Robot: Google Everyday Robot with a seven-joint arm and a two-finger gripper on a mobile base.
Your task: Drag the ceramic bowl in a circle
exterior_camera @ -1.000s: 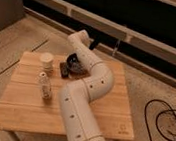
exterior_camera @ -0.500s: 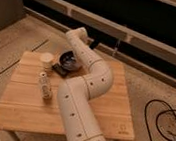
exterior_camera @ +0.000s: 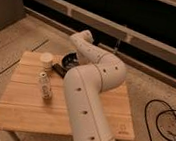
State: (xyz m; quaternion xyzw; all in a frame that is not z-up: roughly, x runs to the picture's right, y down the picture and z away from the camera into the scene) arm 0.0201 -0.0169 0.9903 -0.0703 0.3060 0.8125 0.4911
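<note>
The ceramic bowl [exterior_camera: 70,61], dark with a paler inside, sits near the back edge of the wooden table [exterior_camera: 24,110]. My white arm rises from the bottom of the view, bends at the elbow [exterior_camera: 106,73] and reaches back left. The gripper [exterior_camera: 77,57] comes down at the bowl's right rim and is shut. The wrist hides most of it, so I cannot tell whether it grips the rim or only presses on it.
A white cup [exterior_camera: 47,58] stands just left of the bowl. A small dark block [exterior_camera: 58,69] lies in front of it. A small bottle [exterior_camera: 45,85] stands nearer the table's middle. Black cables [exterior_camera: 166,123] lie on the floor to the right.
The wrist swung a little left and then back right. The bowl shifted slightly along with it. The cup and the bottle stayed put; the block turned and shifted a little left.
</note>
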